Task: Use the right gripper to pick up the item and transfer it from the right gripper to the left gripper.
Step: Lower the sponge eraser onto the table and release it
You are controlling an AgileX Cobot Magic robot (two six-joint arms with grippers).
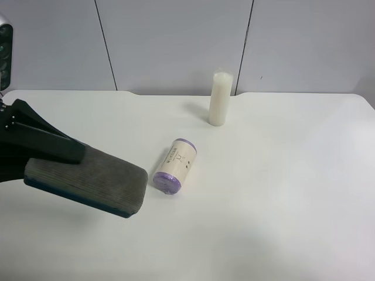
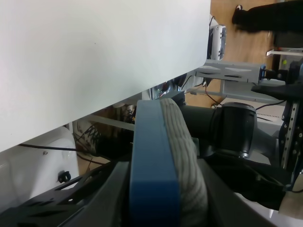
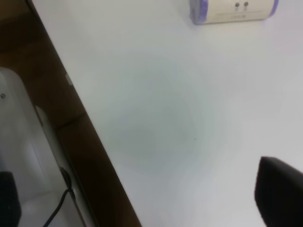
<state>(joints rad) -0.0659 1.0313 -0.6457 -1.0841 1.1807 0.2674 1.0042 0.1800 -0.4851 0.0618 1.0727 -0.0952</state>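
Note:
The item [image 1: 88, 178], a flat block with a dark grey felt top and a blue base, is held above the white table [image 1: 281, 193] by the arm at the exterior high view's left. The left wrist view shows it [image 2: 161, 161] edge-on between the black fingers, so this is my left gripper [image 1: 76, 170], shut on it. My right gripper [image 3: 142, 198] is out of the exterior view. Its wrist view shows one dark fingertip [image 3: 279, 189] and a dark shape at the opposite corner, wide apart, with bare table between them.
A cream-labelled roll with purple ends [image 1: 175, 165] lies on its side mid-table, just right of the held item; it also shows in the right wrist view [image 3: 232, 10]. A white pillar candle [image 1: 220, 98] stands at the back. The table edge [image 3: 90, 123] runs beside the right gripper.

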